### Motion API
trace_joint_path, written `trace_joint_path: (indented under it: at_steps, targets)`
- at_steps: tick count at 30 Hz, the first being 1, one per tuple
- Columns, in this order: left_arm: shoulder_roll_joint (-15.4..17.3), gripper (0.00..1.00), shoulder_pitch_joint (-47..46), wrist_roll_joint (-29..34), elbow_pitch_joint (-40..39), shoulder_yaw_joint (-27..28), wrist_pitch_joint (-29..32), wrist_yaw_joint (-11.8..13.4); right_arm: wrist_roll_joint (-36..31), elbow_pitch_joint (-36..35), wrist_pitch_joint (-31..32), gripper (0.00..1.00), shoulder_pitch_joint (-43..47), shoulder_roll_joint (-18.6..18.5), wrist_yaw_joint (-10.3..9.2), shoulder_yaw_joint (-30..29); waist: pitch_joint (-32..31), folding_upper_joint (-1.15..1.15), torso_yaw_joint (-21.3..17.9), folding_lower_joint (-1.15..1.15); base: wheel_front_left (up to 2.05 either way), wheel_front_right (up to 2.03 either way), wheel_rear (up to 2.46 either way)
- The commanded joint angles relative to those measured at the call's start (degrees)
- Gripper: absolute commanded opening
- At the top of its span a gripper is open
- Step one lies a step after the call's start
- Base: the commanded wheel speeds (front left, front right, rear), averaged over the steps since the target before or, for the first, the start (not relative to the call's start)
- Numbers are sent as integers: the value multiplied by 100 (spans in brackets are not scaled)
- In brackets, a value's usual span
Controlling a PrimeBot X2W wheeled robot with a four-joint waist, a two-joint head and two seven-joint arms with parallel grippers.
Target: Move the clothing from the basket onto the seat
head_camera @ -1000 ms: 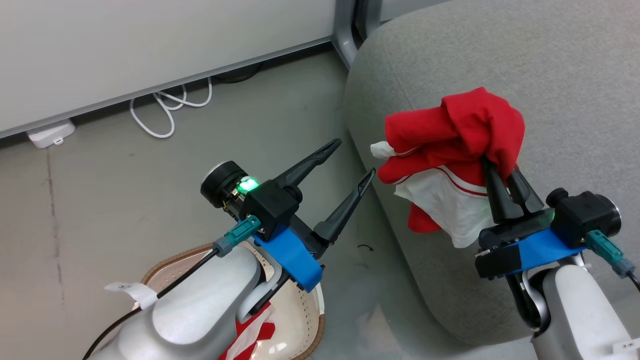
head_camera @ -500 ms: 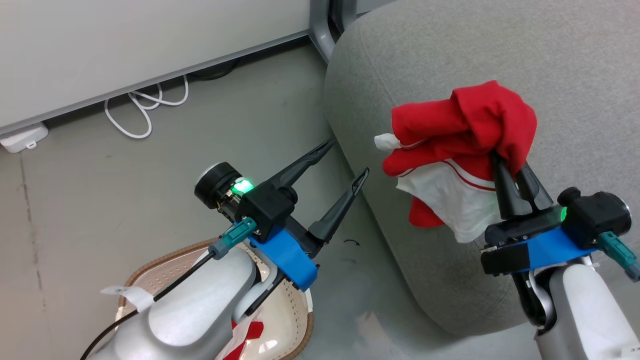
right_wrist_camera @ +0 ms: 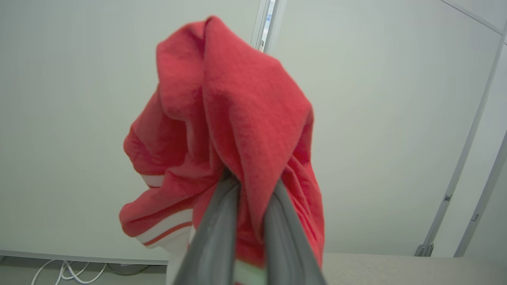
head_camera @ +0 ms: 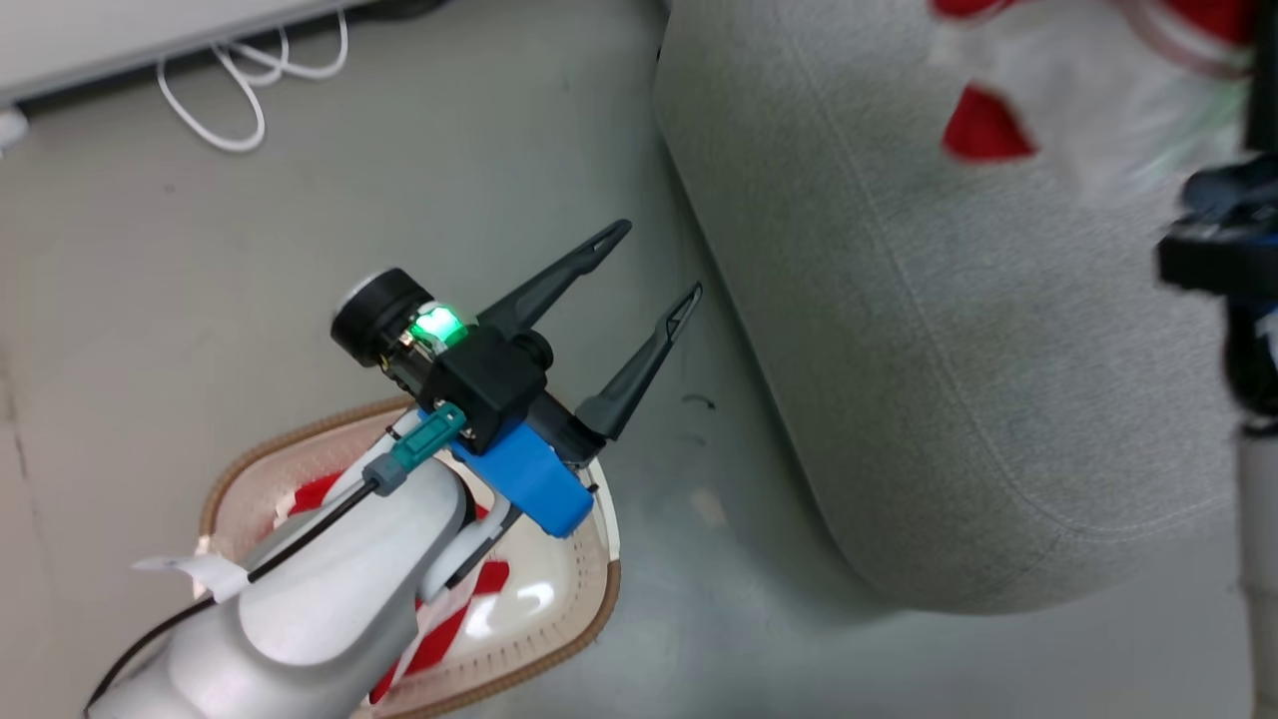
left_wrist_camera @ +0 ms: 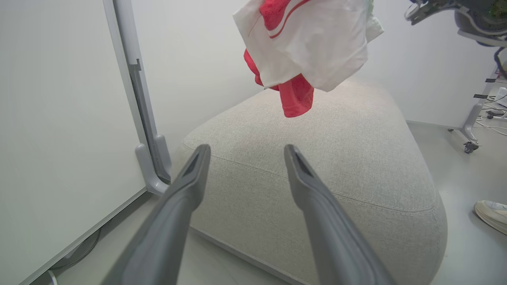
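clothing is sitting in two places right now: one red garment (right_wrist_camera: 222,118) is hanging bunched from our right jaws, which are pinching almost fully closed on a fold of it. it is dangling above the grey seat (left_wrist_camera: 376,158) without touching the cushion. our left jaws are standing wide apart with nothing between them, hovering above the floor between the basket (head_camera: 605,584) and the seat's rounded corner. a second red-and-white garment (head_camera: 494,579) is lying in the bottom of that basket, partly hidden under our forearm. we are judging the step in hand to be the drop. to do it well, we are wanting the right arm over the flat middle of the cushion rather than its sloping edge, since loose cloth is likely to slide off a curve. we are thinking it better to lower until the trailing white hem is resting on the upholstery before parting the jaws, and then to lift straight up so no fold is snagging on the fingers (right_wrist_camera: 214,237). after that, the basket's piece is looking like the left arm's job.
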Motion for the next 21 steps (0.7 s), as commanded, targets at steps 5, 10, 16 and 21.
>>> trace_joint_path:
  at_steps: [5,10,16,21]
  targets:
    - [182,100,-320,111,-194,74,72,6,-131,73,-3,0,-858,-380,2,-632,932,0,176,-1,0,0,0]
    - [261,100,-535,168,-340,117,114,16,-138,310,-4,0,-1368,-673,1,-1268,1459,0,294,-1,0,0,0]
    - [337,100,-663,217,-426,138,128,19,101,996,-3,0,-1783,-689,2,-1815,1862,0,368,-1,0,0,0]
    - [336,100,-714,255,-453,110,100,18,5,1628,-5,0,-1770,-675,1,-2017,2019,0,413,-1,0,0,0]
